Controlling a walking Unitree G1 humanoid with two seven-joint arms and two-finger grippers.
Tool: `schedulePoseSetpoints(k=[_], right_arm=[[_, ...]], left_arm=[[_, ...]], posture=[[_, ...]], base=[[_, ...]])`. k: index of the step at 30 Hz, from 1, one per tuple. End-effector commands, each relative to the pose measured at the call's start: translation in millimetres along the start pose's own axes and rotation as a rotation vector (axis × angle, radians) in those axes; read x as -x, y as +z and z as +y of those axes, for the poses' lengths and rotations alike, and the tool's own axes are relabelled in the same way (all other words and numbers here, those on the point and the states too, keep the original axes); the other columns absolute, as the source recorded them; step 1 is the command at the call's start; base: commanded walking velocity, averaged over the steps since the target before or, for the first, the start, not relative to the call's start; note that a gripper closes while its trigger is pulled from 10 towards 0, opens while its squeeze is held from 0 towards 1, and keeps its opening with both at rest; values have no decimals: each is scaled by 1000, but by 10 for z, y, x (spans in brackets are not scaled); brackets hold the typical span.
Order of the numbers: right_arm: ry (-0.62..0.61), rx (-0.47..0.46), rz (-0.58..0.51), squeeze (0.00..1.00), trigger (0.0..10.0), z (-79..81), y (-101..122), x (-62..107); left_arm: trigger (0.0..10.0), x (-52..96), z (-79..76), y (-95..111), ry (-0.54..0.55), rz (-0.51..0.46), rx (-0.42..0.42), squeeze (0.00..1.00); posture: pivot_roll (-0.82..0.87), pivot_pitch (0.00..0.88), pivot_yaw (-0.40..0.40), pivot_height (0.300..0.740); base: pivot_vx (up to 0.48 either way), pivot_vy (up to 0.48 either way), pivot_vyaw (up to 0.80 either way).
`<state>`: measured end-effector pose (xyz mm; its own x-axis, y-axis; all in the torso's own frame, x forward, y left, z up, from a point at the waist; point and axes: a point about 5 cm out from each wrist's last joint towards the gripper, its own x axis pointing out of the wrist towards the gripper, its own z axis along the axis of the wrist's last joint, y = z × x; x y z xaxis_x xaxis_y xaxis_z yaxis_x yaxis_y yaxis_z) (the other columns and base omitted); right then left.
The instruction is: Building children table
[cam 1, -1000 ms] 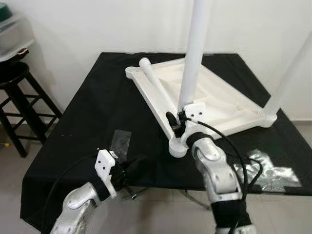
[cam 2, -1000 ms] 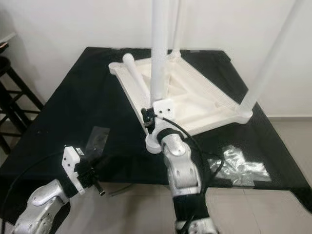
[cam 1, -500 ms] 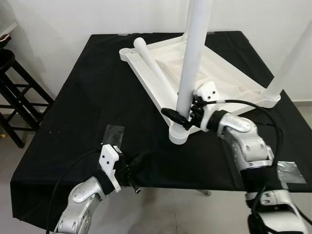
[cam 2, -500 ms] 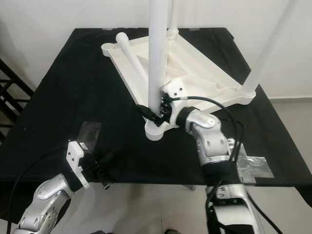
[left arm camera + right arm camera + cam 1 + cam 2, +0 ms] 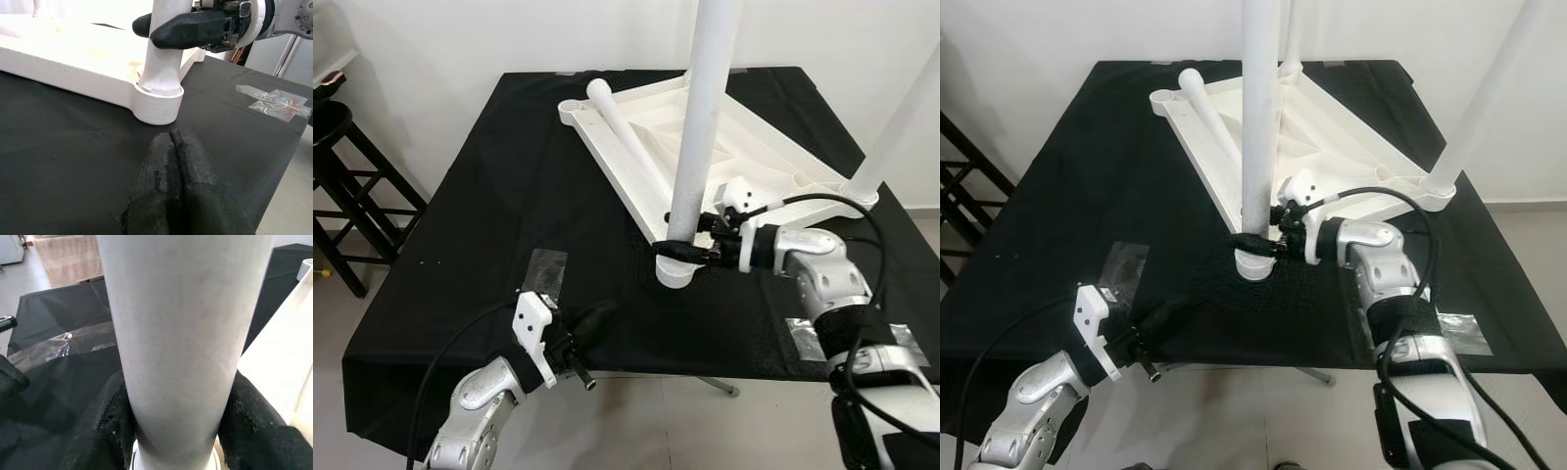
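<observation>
A white children's table top (image 5: 759, 162) lies upside down on the black-covered table (image 5: 489, 196). A white leg (image 5: 702, 127) stands upright in the near corner socket (image 5: 157, 105). My right gripper (image 5: 681, 248) is shut on this leg just above the socket, with its fingers (image 5: 105, 423) pressed against both sides. Another leg (image 5: 899, 122) stands at the right corner, and a loose leg (image 5: 625, 145) lies on the underside. My left gripper (image 5: 597, 315) is shut and empty, low over the cloth near the front edge, pointing at the socket.
A black stool (image 5: 340, 186) stands on the left beside the table. Pieces of clear plastic lie on the cloth at the front left (image 5: 546, 269) and front right (image 5: 808, 335). A white wall rises right behind the table.
The camera has shifted. My right arm swung from in front of the near leg round to its right side, keeping the gripper at the leg's base. The left gripper stayed near the front edge.
</observation>
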<state>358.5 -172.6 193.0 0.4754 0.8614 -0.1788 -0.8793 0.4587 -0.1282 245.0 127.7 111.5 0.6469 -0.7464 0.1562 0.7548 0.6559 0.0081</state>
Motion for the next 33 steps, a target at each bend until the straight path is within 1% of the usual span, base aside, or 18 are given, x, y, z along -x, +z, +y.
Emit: schedulePoseSetpoints(k=[1, 7, 8, 11, 13, 14, 15, 16, 17, 18, 19, 24, 25, 27, 28, 29, 32, 33], right_arm=[[53, -27, -1, 0, 0, 68, -94, -13], [61, -40, -17, 0, 0, 89, -171, 14], [-73, -60, 32, 0, 0, 217, -343, -116], [-143, -65, 63, 0, 0, 280, -412, -179], [-507, -124, 106, 0, 0, 384, -541, -349], [-507, -124, 106, 0, 0, 384, -541, -349], [-620, -221, 102, 0, 0, 596, -616, -433], [-620, -221, 102, 0, 0, 596, -616, -433], [-640, -250, 77, 0, 0, 844, -577, -580], [-640, -250, 77, 0, 0, 844, -577, -580], [-612, -230, 51, 0, 0, 983, -505, -683], [-564, -210, 19, 0, 39, 976, -404, -808], [-564, -225, 17, 0, 10000, 924, -387, -813], [-567, -235, 5, 0, 10000, 898, -352, -808], [-541, -230, -5, 729, 10000, 881, -317, -807], [-505, -244, -30, 1000, 10000, 866, -251, -809], [-372, -199, -99, 1000, 10000, 820, -70, -803], [-318, -183, -122, 643, 10000, 806, -2, -785]], left_arm=[[10000, 16, -20, -6, -1, 4, -1, 0], [10000, 18, -25, -1, -2, 3, 1, 0], [10000, 25, -29, 4, -2, 2, 1, 0], [10000, 29, -30, 6, -1, 2, 1, 0], [10000, 38, -26, 12, 0, 2, -1, 0], [10000, 38, -26, 12, 0, 2, -1, 0], [10000, 37, -24, 17, 1, 2, -2, 0], [10000, 37, -24, 17, 1, 2, -2, 0], [10000, 36, -18, 16, 4, 4, -4, 0], [10000, 36, -18, 16, 4, 4, -4, 0], [10000, 32, -13, 14, 5, 4, -2, 0], [10000, 15, -11, -2, -9, 9, 2, 0], [10000, 13, -9, -3, -2, 6, 0, 0], [10000, 12, -9, -4, 5, 4, -1, 0], [10000, 10, -10, -5, 9, 2, -1, 0], [10000, 8, -13, -5, 10, 2, -1, 0], [10000, 5, -17, -6, 6, 2, 2, 0], [10000, 3, -18, -8, 4, 2, 3, 0]], posture=[[86, 133, 2, 740], [82, 138, 2, 740], [69, 147, -14, 740], [69, 148, -17, 740], [69, 151, -19, 740], [69, 151, -19, 740], [72, 161, -10, 740], [72, 161, -10, 740], [69, 156, -1, 740], [69, 156, -1, 740], [51, 148, 6, 740], [57, 138, -7, 740], [55, 136, -6, 740], [56, 135, -8, 740], [56, 133, -9, 740], [57, 131, -11, 740], [57, 131, -11, 740], [53, 127, -9, 740]], base=[[0, 0, 0], [0, 0, 0], [0, 0, 0], [0, 0, 0], [0, 0, 0], [0, 0, 0], [0, 0, 0], [0, 0, 0], [0, 0, 0], [0, 0, 0], [0, 0, 0], [0, 0, 0], [0, 0, 0], [0, 0, 0], [0, 0, 0], [0, 0, 0], [0, 0, 0], [0, 0, 0]])
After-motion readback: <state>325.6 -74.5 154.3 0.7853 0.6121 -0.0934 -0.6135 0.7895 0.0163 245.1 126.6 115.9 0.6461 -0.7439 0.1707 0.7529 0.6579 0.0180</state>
